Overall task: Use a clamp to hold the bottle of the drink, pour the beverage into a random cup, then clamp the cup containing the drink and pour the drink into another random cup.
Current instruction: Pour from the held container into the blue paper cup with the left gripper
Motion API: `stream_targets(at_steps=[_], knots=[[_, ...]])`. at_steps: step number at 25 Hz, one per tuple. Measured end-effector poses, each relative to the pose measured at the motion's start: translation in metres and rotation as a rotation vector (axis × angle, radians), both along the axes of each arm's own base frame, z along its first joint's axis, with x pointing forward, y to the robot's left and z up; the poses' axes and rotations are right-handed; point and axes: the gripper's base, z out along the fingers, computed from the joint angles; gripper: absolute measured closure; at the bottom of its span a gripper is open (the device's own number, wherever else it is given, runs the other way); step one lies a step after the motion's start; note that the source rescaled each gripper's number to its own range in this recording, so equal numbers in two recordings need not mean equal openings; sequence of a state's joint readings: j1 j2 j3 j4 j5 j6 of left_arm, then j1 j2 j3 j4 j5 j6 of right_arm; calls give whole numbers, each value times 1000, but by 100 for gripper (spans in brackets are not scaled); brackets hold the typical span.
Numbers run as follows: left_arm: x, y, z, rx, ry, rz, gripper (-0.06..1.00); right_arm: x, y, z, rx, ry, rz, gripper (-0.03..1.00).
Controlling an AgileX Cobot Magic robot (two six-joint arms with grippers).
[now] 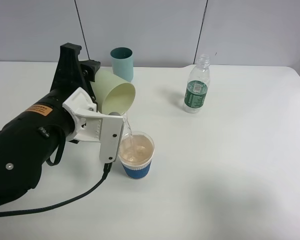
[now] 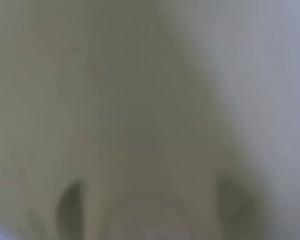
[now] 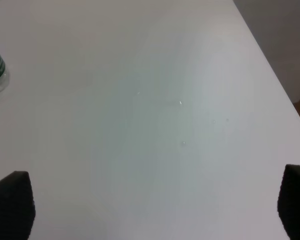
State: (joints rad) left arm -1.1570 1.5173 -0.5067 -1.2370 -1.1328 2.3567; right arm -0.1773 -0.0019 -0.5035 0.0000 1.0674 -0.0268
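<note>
The left gripper [image 1: 101, 85] is clamping the pale green cup [image 1: 116, 93] around its wall and tipping it mouth-down; a thin stream is running from its rim into the blue-banded cup [image 1: 136, 155], which is standing on the white surface [image 1: 230, 170] directly beneath and is showing tan drink well up its inside; the left wrist view is filled by a blurred pale cup wall, so it is adding nothing sharp. The green cup is looking like thin paper, light and easily dented, so a grip across the middle of the wall seems wisest, firm yet not crushing; the receiving cup, growing heavier, is likely to stay put. The right gripper [image 3: 155, 210] is hovering over bare surface with its fingers spread apart, holding nothing. The bottle [image 1: 197, 85] is standing upright, uncapped, well apart; its green label is carrying print too small to read; an orange sticker [image 1: 39, 109] on the arm is equally illegible. A teal cup [image 1: 122, 63] is waiting behind.
</note>
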Motion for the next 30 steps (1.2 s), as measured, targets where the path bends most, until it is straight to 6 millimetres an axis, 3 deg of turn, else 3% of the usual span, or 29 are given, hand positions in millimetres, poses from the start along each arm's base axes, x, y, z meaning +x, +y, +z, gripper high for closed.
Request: stream_targets(at_steps=[24, 30], knots=[[0, -5, 7, 209, -106, -80, 94, 0, 0, 0, 0, 0, 0, 0], [0, -7, 5, 114, -68, -89, 94, 0, 0, 0, 0, 0, 0, 0]])
